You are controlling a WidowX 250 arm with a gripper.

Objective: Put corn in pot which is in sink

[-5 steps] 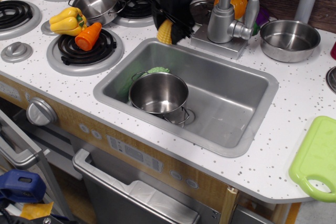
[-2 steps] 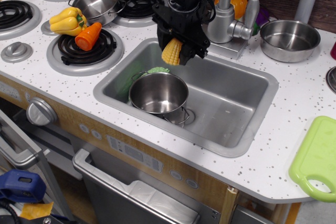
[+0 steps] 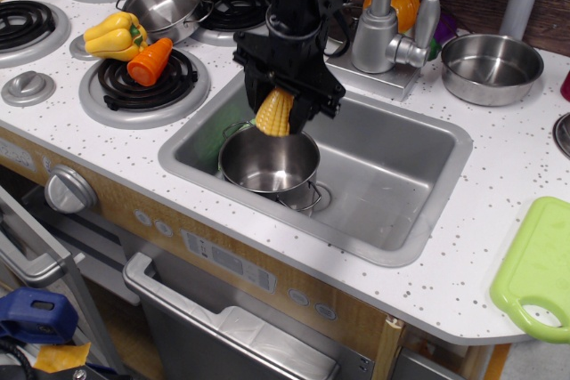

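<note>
**Corn held right over the pot, drop looks close**

The corn (image 3: 274,112) is clamped in the gripper (image 3: 281,113), tip pointing down, kernels showing between the black jaws. It's being held straight above the back rim of the pot (image 3: 269,160), which sits in the left part of the sink (image 3: 392,171). The vertical hold probably makes sense: the pot is deep and narrow-ish, so a cob going in end-first is less likely to catch on the rim.

The corn isn't inside yet, as far as can be told; its lower end looks level with or just above the rim. Whether it's touching the steel can't be made out.

A bit of green (image 3: 267,119) is tucked behind the pot, mostly hidden. The pepper (image 3: 113,35) and carrot (image 3: 150,60) are left on the burner, well apart from all this.

Probably a small nudge toward the pot's middle is wanted before release, since a rim bounce could send the corn into the basin.
</note>
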